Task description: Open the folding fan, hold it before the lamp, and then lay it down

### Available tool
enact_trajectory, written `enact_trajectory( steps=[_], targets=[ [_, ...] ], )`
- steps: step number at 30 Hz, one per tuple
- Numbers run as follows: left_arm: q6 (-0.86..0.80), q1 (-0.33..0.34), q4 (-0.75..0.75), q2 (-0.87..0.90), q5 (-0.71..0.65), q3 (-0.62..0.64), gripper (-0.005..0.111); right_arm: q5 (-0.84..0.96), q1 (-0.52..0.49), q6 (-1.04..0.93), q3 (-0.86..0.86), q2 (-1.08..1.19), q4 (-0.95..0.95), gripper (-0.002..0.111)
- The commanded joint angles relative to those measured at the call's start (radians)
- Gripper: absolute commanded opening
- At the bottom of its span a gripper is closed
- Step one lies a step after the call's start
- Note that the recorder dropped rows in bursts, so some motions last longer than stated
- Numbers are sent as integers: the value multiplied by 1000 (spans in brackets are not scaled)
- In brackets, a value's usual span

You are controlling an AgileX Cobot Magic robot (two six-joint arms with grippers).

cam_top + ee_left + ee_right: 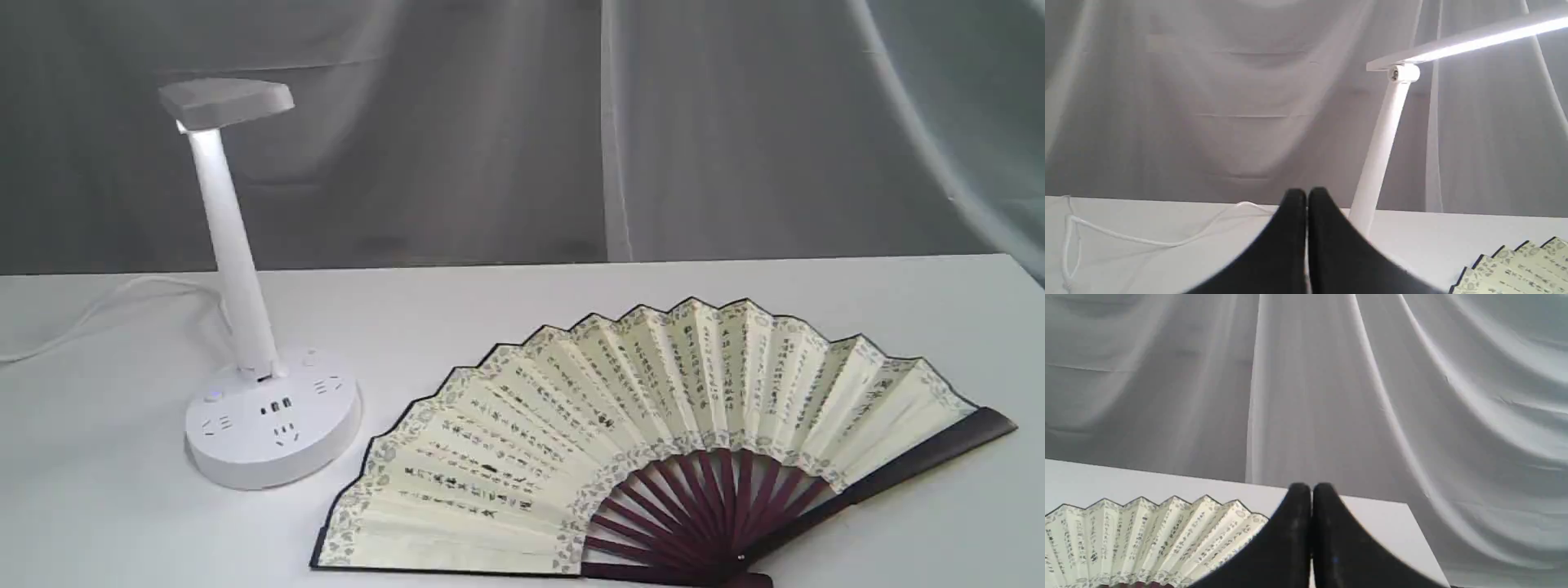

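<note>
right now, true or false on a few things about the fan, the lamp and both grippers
1. The fan lies spread open on the table. True.
2. The lamp is off. False: its head glows, as the left wrist view shows plainly.
3. The left gripper is shut and holds nothing. True.
4. The right gripper grips the fan. False: it is shut and empty, above the table and off the fan.
5. The fan's leaf is blank. False: it carries columns of black writing.
</note>
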State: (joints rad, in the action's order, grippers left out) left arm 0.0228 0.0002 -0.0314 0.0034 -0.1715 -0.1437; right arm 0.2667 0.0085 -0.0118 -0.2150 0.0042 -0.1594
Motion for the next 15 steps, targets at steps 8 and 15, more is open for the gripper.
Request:
enact_trajectory(
  steps=[8, 15],
  targets=[
    [-9, -5, 66, -3, 227, 144, 0, -182, 2, -3, 215, -4, -13, 0],
    [-4, -5, 71, -3, 29, 144, 0, -89, 2, -3, 215, -4, -11, 0]
  ],
)
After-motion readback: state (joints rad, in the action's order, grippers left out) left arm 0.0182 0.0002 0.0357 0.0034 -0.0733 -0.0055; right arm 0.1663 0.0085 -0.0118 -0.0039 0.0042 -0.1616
